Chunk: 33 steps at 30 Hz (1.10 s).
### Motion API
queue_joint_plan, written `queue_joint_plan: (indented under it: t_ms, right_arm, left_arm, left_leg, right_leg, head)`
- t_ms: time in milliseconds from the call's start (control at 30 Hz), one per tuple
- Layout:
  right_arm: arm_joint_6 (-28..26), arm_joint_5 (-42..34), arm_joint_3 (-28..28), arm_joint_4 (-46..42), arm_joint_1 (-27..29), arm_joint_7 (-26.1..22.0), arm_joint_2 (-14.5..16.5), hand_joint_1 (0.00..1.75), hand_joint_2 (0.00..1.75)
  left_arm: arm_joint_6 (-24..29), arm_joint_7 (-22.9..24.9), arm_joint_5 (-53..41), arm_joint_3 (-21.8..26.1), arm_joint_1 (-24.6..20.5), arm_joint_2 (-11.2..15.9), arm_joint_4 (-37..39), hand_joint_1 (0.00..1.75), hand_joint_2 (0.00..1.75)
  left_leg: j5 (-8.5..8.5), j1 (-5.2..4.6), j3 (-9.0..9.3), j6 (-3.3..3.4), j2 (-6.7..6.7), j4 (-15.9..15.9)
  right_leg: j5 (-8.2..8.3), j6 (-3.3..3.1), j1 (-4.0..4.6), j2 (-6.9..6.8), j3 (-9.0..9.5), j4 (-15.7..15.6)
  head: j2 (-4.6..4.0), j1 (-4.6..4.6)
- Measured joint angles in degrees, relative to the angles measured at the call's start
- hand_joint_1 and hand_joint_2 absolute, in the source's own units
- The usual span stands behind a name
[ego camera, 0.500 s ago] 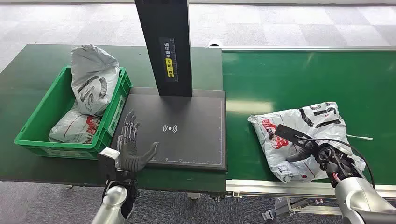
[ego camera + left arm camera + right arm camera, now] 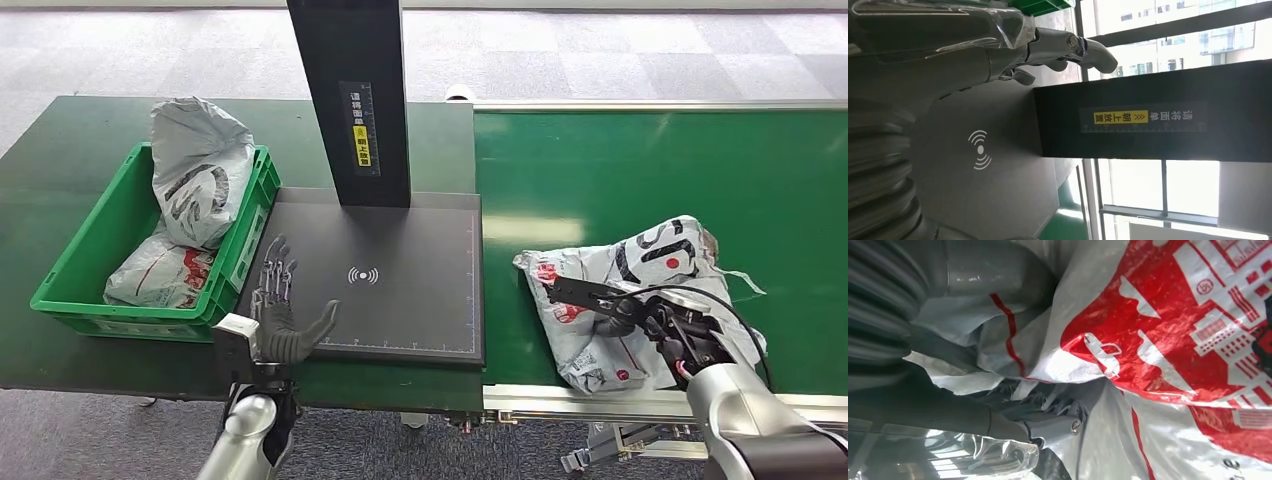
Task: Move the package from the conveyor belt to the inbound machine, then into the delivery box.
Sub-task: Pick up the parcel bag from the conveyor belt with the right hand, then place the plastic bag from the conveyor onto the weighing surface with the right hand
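Crinkled white plastic mailer package [image 2: 640, 300] with red and black print lies on the green conveyor belt [image 2: 620, 170], near its front edge. The right hand [image 2: 650, 322] grips bunched film at its near side. It looks soft, light and slippery; a gathered fold suits best. The left hand [image 2: 285, 325] hovers open-fingered above the black inbound machine's plate [image 2: 400, 300].

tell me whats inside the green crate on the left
Two grey printed mail bags sit in the green crate: one upright bag leaning on its right wall, one flat bag below it. The crate floor beneath them is covered.
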Motion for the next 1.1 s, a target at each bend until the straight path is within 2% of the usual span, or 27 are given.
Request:
queue_joint_plan:
  t_ms: [167, 433, 533, 667, 800, 933, 1100]
  right_arm:
    - [-1.9, 0.0, 1.0, 0.1, -0.2, -1.1, 1.2, 1.75, 1.75]
    - [-14.0, -4.5, 0.9, -0.2, -1.1, -7.7, 2.9, 1.75, 1.75]
    - [-20.9, -9.1, -0.5, -1.3, -1.7, -11.3, 3.5, 1.75, 1.75]
    - [-33.6, -18.9, -5.2, -5.2, -1.9, -18.2, 4.0, 1.75, 1.75]
    - [-43.5, -29.1, -11.4, -16.4, 1.6, -26.0, 4.3, 1.75, 1.75]
    - [-45.4, -31.0, -14.6, -26.7, 5.6, -26.4, 4.5, 1.75, 1.75]
    - [-45.5, -31.1, -16.1, -32.6, 8.0, -26.1, 4.7, 1.75, 1.75]
  left_arm:
    - [0.0, -0.1, 0.5, 0.0, 0.1, 0.3, 0.1, 0.0, 1.75]
    - [0.8, -0.2, 2.0, 0.2, 1.4, 1.1, -1.6, 0.0, 1.75]
    - [3.1, -0.5, 3.2, 0.7, 2.2, 1.3, -3.1, 0.0, 1.75]
    - [6.5, -0.8, 3.7, 1.5, 4.2, 1.3, -6.7, 0.0, 1.75]
    - [8.8, -0.8, 3.7, 1.6, 5.7, 1.2, -10.0, 0.0, 1.75]
    - [9.6, -0.8, 3.6, 1.6, 5.9, 1.1, -11.7, 0.0, 1.75]
    - [9.6, -0.8, 3.6, 1.5, 6.0, 1.0, -12.6, 0.0, 1.75]
  left_leg:
    - [0.0, 0.0, -0.03, 0.0, -0.05, 0.0]
    - [0.0, 0.0, -0.08, 0.0, -0.06, 0.0]
    - [0.01, 0.0, -0.09, 0.0, -0.06, 0.0]
    - [0.01, 0.0, -0.09, 0.0, -0.11, 0.0]
    - [0.01, -0.01, -0.12, 0.0, -0.18, 0.0]
    - [-0.01, -0.01, -0.11, 0.0, -0.1, 0.0]
    - [0.0, -0.01, -0.08, 0.0, -0.1, 0.0]
  right_leg:
    - [0.0, 0.0, 0.0, -0.03, 0.01, 0.0]
    - [0.0, 0.0, -0.01, -0.04, -0.02, 0.0]
    - [0.0, 0.0, 0.0, -0.03, -0.02, 0.0]
    - [-0.01, 0.0, -0.01, -0.1, -0.04, 0.0]
    - [-0.02, 0.02, -0.01, -0.17, -0.04, 0.0]
    - [-0.02, 0.01, -0.01, -0.1, -0.05, 0.0]
    - [-0.01, 0.0, -0.01, -0.09, -0.05, 0.0]
  head:
    - [-0.01, 0.01]
    - [-0.01, -0.01]
    - [-0.01, -0.01]
    - [-0.01, 0.01]
    - [-0.01, 0.01]
    - [0.0, 0.01]
    - [-0.01, -0.01]
